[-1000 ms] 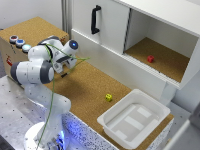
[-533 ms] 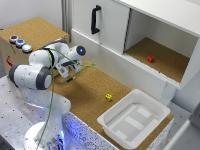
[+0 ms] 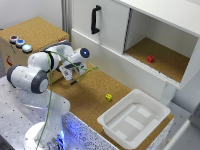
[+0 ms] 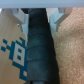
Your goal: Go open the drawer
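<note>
In the exterior view we are seeing the white arm (image 3: 37, 75) bending low over the cork counter (image 3: 92, 92), with its gripper (image 3: 68, 76) pulling the drawer's handle out from the cork-topped box (image 3: 35, 35) that is carrying coloured buttons (image 3: 20, 43); the drawer must be there, but we cannot make out its front behind the arm. Past the box, a cabinet door with a black handle (image 3: 94, 19) is standing closed, a red cube (image 3: 150, 59) is sitting in the open compartment (image 3: 160, 55) beside it, and a yellow cube (image 3: 108, 97) is lying on the counter near a white tray (image 3: 145, 131). In the wrist view we are looking at the two pale fingers (image 4: 20, 18) sitting on either side of a dark bar-shaped handle (image 4: 39, 50), apparently clamping it.
</note>
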Controlling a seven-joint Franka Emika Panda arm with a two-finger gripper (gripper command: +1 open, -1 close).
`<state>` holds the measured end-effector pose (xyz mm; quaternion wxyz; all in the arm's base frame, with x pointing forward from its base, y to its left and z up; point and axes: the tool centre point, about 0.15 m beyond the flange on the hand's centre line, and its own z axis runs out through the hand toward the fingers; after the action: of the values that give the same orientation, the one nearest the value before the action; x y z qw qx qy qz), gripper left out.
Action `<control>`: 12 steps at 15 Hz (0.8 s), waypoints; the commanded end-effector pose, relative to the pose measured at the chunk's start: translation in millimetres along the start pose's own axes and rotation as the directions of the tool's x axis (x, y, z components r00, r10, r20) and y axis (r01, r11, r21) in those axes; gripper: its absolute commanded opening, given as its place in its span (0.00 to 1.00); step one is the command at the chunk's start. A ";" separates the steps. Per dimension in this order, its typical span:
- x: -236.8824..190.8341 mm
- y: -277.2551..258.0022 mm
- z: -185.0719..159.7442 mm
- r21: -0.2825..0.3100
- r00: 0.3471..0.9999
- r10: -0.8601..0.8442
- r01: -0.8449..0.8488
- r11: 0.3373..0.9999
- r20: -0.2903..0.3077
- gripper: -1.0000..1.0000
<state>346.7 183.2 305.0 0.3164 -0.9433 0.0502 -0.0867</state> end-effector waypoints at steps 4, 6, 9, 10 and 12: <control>15.2 28.8 -21.5 -0.336 0.983 -0.184 0.173 0.926 0.000 1.00; 8.0 14.9 -29.6 -0.442 0.962 -0.272 0.252 0.861 0.018 1.00; 7.1 7.6 -37.8 -0.464 0.946 -0.323 0.294 0.836 0.016 1.00; 8.6 6.0 -40.2 -0.475 0.943 -0.334 0.299 0.828 0.011 1.00; 13.1 2.3 -45.2 -0.465 0.939 -0.345 0.309 0.830 0.009 1.00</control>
<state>354.5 144.3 316.7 0.1364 -0.9762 -0.0763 -0.1503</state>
